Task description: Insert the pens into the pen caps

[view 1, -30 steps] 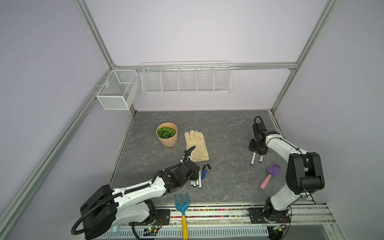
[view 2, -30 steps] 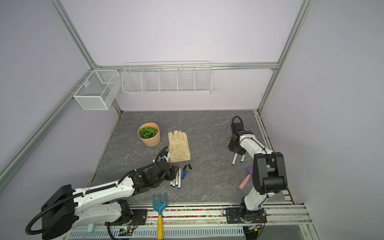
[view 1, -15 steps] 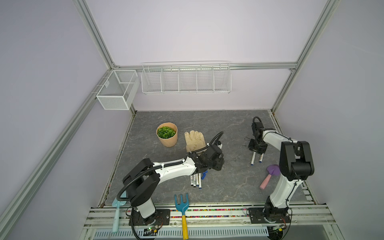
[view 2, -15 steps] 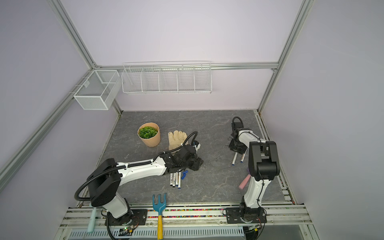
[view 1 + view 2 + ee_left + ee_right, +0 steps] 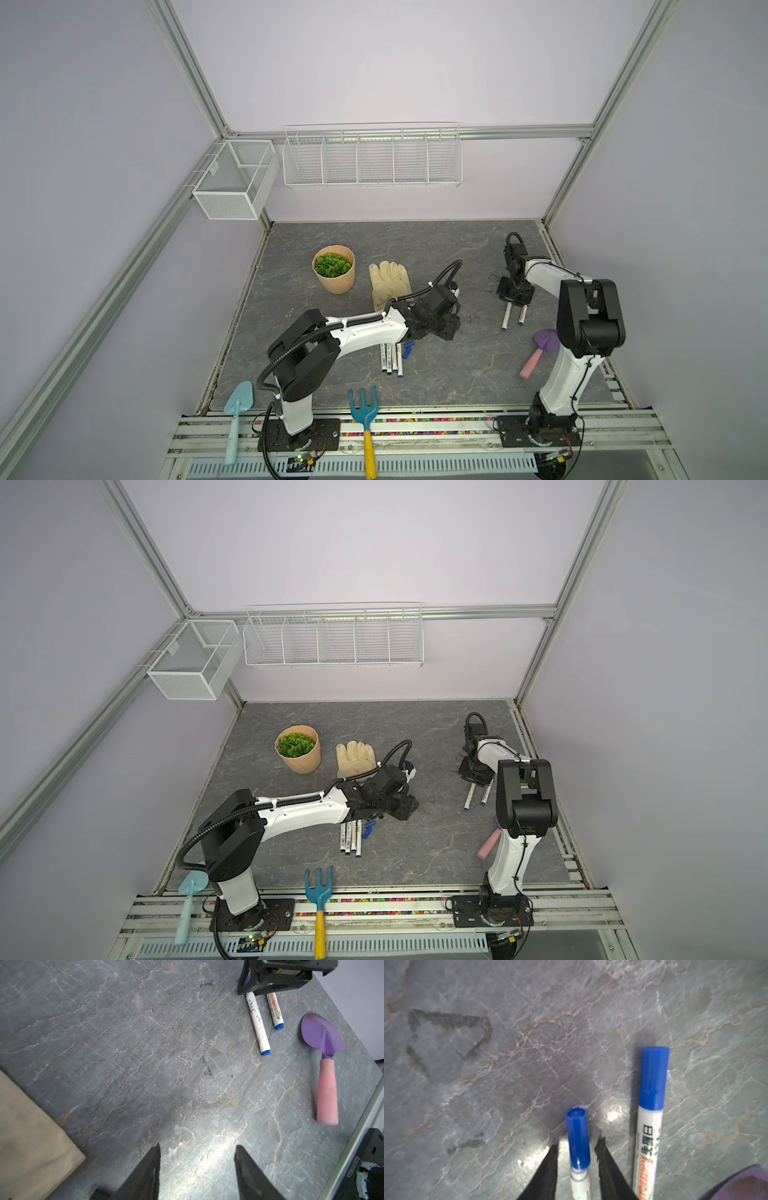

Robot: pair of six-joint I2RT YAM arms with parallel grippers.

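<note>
Right side of the worktop (image 5: 469, 374): we find the right tool (image 5: 577, 1142) low over the far end of a capped pen (image 5: 578, 1138). Its jaws are slightly apart with the blue cap between them. In the right wrist view a sliver of stone shows on each side, so we log no clamp. A second capped pen (image 5: 652, 1095) lies just to the right of the first, almost parallel, flat on the stone. In both top views their blue end plugs point near. A purple trowel (image 5: 545, 340) with a pink handle lies near them, to the right and nearer. Middle of the worktop: the left tool (image 5: 197, 1147) has its jaws well apart over bare stone, nothing between them. Near and to its left, a bundle of pens (image 5: 390, 357) lies side by side, its far ends hidden under the left arm. Loose blue caps (image 5: 408, 349) sit just to the right of the bundle. A pale glove (image 5: 388, 278) lies farther back, beside a potted plant (image 5: 333, 270).
</note>
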